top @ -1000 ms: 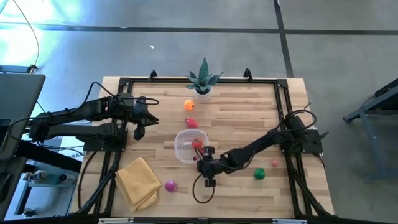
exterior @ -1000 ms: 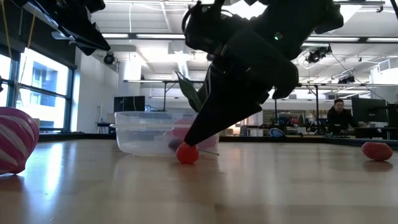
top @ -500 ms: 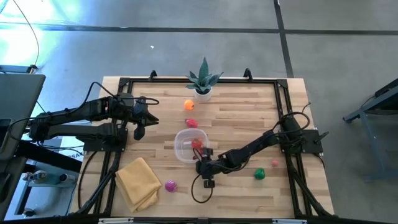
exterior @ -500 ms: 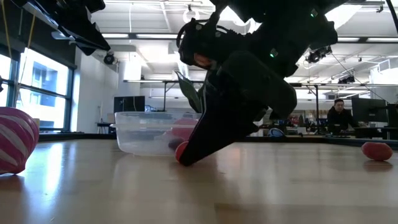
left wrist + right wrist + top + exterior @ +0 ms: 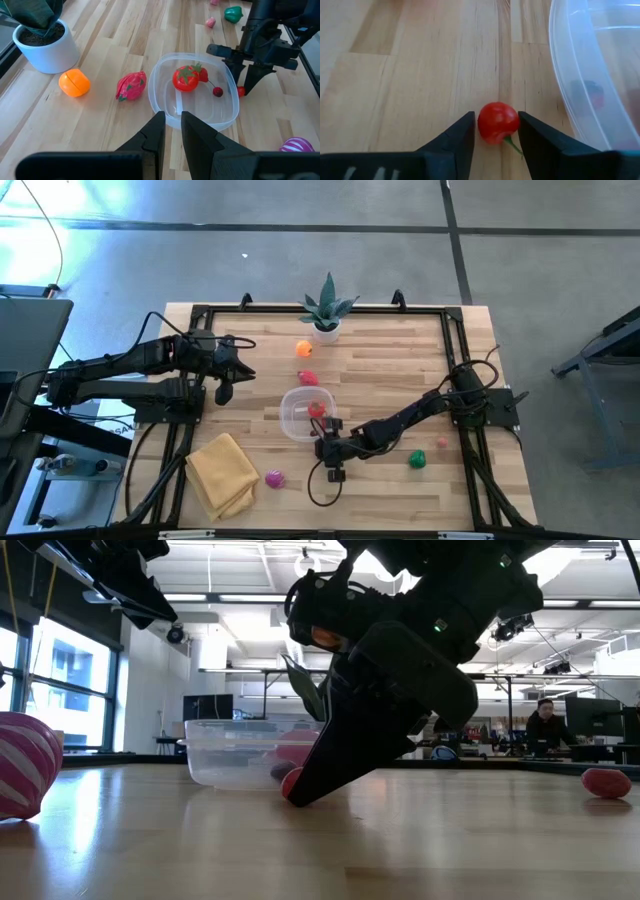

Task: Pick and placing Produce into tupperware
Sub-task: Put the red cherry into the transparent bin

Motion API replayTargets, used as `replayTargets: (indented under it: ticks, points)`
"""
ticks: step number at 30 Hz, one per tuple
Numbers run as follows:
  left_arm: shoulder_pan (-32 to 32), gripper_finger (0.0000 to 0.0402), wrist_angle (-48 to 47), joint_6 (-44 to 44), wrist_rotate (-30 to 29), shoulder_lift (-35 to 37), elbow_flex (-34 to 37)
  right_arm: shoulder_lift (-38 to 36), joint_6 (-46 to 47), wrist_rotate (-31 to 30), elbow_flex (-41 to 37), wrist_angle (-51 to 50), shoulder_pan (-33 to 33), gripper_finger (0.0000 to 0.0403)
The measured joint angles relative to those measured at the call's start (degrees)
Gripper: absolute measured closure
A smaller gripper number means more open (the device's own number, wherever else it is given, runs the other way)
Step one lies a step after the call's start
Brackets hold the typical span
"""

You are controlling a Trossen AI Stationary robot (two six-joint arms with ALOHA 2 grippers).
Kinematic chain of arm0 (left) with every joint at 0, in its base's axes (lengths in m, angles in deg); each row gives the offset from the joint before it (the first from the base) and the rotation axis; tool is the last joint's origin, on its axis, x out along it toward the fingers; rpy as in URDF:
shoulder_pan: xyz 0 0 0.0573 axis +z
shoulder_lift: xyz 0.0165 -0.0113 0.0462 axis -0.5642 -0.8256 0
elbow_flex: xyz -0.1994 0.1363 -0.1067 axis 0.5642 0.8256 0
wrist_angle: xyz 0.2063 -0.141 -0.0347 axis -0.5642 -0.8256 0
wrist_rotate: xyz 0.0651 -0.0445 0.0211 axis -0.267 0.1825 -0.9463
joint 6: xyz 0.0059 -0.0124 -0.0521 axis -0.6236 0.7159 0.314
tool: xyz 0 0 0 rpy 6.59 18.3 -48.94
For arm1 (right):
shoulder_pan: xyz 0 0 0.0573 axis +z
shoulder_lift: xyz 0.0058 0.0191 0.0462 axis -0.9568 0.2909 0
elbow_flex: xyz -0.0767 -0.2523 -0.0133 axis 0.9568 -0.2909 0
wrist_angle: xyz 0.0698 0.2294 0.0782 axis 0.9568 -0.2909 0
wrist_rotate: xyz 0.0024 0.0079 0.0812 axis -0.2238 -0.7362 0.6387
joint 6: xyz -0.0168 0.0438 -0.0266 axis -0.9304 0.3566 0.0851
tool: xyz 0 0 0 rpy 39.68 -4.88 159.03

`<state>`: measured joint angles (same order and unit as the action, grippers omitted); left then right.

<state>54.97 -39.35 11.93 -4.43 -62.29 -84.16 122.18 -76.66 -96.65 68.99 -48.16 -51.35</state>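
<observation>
The clear round tupperware (image 5: 303, 415) sits mid-table and holds a red tomato (image 5: 185, 79), a smaller red piece and a dark cherry (image 5: 217, 92). A small red fruit (image 5: 497, 122) with a green stem lies on the wood just outside the tupperware's rim (image 5: 560, 75). My right gripper (image 5: 496, 117) is open, slanting down, with one finger close on each side of that fruit. It also shows at the table top (image 5: 300, 795). My left gripper (image 5: 222, 388) waits slightly open above the table's left part. My right gripper has its two fingertips (image 5: 469, 125) close against opposite sides of the small red fruit (image 5: 485, 122), which rests on the table. Whether they touch it I cannot tell. The fingers come slanting down from the table's right side.
Loose produce lies around: an orange piece (image 5: 304, 349), a pink-red fruit (image 5: 307, 378), a magenta striped one (image 5: 274, 478), a green one (image 5: 417, 460) and a small pink one (image 5: 441, 443). A potted plant (image 5: 327, 310) stands at the far edge, a folded yellow cloth (image 5: 222, 473) near left.
My right gripper has come down a little onto the small red fruit beside the tupperware. In the low view its fingers now partly cover the fruit, which has stayed on the table.
</observation>
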Motion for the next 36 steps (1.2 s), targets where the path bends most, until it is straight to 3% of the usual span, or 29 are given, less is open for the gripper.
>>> replayTargets:
  ticks: [16,21,25,36]
  points:
    - [0.0,0.0348,0.0,0.0,0.0,0.0,0.0,0.0,-0.2,0.0,0.1,0.3,0.0,0.029]
    - [0.0,0.0348,0.0,0.0,0.0,0.0,0.0,0.2,-2.2,0.4,4.0,-1.4,0.5,0.029]
    - [0.0,0.0348,0.0,0.0,0.0,0.0,0.0,0.2,-4.7,0.3,10.5,-9.1,1.7,0.029]
    - [0.0,0.0348,0.0,0.0,0.0,0.0,0.0,0.1,-10.2,-11.7,27.3,-35.9,2.3,0.029]
